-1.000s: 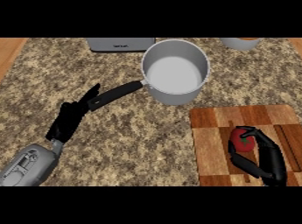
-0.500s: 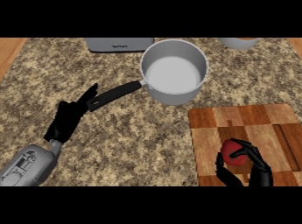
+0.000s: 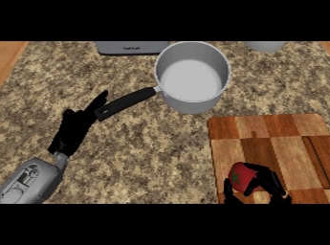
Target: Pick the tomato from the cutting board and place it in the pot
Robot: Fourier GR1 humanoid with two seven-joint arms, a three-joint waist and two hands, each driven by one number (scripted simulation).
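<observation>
The task is in its early part. The tomato (image 3: 239, 175) sits low on the cutting board (image 3: 280, 139), near the board's left edge and the bottom of the view. The right hand (image 3: 272, 184) has its fingers curled round the tomato from below and from the right. The grasp looks made, but the tomato does not appear lifted clear of the board. The carry to the pot (image 3: 192, 76) and the release into it are left to do.

The pot stands up the counter (image 3: 146, 148) from the board, just past the board's top left corner. It is upright with its mouth open and nothing showing inside. The way from tomato to pot runs over bare board. The pot's near wall is the one edge to rise above.

The left hand (image 3: 72, 131) rests open, fingers straight, just beside the end of the pot handle (image 3: 128, 101). Whether it touches the handle cannot be told. It is well apart from the carrying path.
</observation>
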